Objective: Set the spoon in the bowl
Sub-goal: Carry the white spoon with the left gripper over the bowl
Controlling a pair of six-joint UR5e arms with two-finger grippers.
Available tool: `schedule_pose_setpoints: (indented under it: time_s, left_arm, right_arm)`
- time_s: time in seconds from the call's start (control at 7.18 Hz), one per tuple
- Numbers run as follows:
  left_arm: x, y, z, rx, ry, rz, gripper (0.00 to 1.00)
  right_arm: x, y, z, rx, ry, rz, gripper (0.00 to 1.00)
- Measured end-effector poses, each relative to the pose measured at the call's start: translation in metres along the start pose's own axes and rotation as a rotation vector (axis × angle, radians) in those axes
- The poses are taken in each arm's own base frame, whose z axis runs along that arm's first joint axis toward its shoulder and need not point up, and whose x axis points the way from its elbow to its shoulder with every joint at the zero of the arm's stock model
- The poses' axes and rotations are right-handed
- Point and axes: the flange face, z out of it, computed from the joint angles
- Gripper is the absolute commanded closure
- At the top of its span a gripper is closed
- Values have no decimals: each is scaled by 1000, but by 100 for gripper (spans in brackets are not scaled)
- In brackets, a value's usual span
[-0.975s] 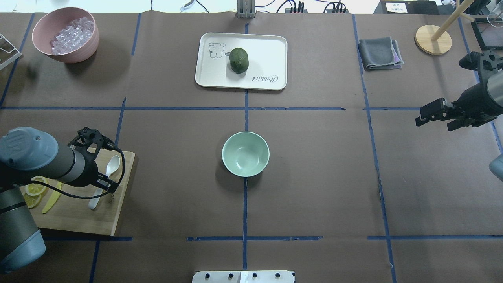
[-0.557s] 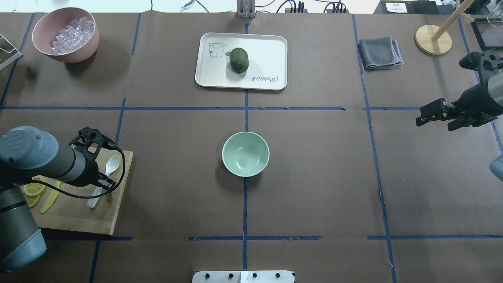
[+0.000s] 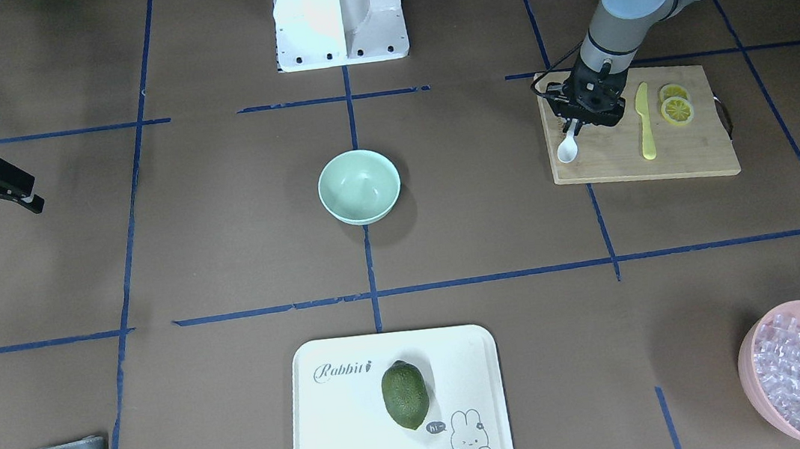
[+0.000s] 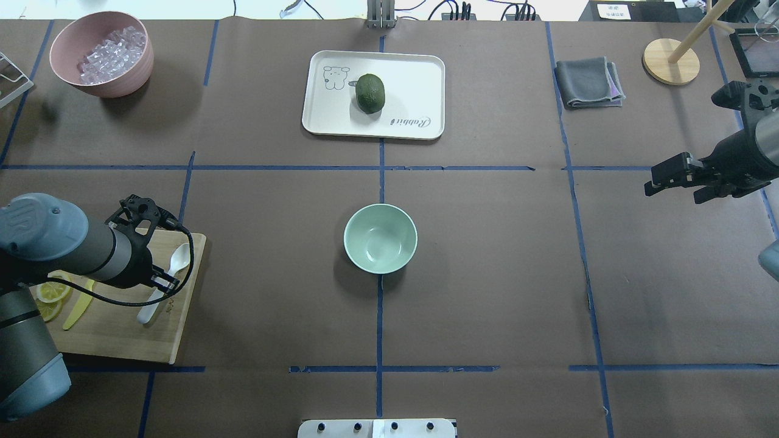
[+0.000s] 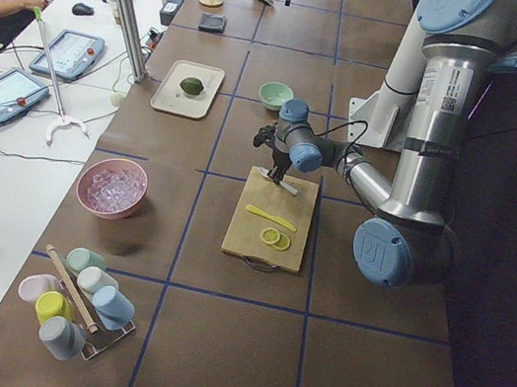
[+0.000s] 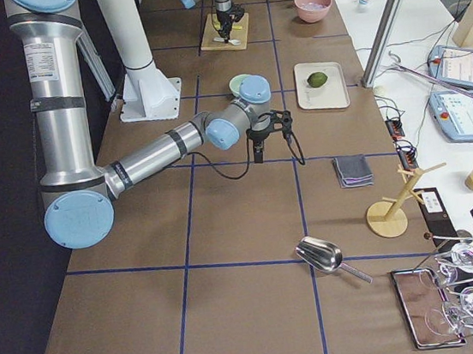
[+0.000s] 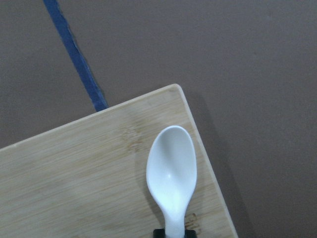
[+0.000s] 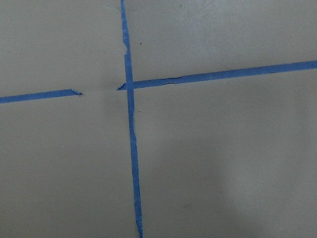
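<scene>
The white spoon [image 4: 178, 259] lies at the right end of the wooden cutting board [image 4: 122, 337], head toward the far corner. My left gripper [image 4: 162, 287] is down over its handle just behind the head and shut on it. The left wrist view shows the spoon's head [image 7: 171, 168] over the board's corner, with the handle running into the dark fingertips [image 7: 157, 232]. I cannot tell whether the spoon is lifted. The mint-green bowl [image 4: 380, 243] stands empty at the table's centre, well right of the spoon. My right gripper [image 4: 671, 193] hangs open and empty above the table's right side.
A yellow knife [image 4: 79, 304] and lemon slices [image 4: 52, 291] lie on the board's left part. A pink bowl [image 4: 115, 88] of ice cubes stands far left. A white tray [image 4: 316, 121] with a green fruit [image 4: 370, 93], a grey cloth [image 4: 589, 82] and a wooden stand [image 4: 670, 61] are at the back.
The left arm shifted slightly and the board slid a little to the left. The spoon turned a bit, its head now nearer the board's right edge. The right arm has not moved.
</scene>
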Motion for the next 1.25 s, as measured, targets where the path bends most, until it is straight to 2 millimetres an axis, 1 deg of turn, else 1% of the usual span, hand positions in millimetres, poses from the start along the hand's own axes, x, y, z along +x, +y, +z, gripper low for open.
schedule_pose_setpoints:
  time_s: [0.14,0.28,0.42,0.56,0.7,0.84,0.98,1.11,1.25]
  left_arm:
    - [4,-2,-7,12,10,4,100]
    - [14,-4,-23,35,34,1,100]
    - [33,-12,-41,52,81,-19,100]
    - [65,-35,-57,59,140,-49,100]
    - [109,-71,-72,58,175,-90,100]
    - [157,-110,-84,45,190,-133,100]
    - [200,-142,-87,27,197,-170,94]
    - [238,-170,-82,8,200,-204,91]
    - [265,-191,-75,-9,196,-237,80]
  right_arm:
    - [0,0,0,0,0,1,1]
    - [1,0,0,0,1,1,1]
    - [2,0,-1,1,1,1,1]
    - [4,1,-1,1,2,2,1]
    - [9,2,-2,2,4,8,1]
    - [16,2,-5,6,8,18,1]
    - [21,3,-6,9,11,25,1]
    - [23,3,-6,10,13,29,1]
    - [25,3,-6,10,15,32,1]
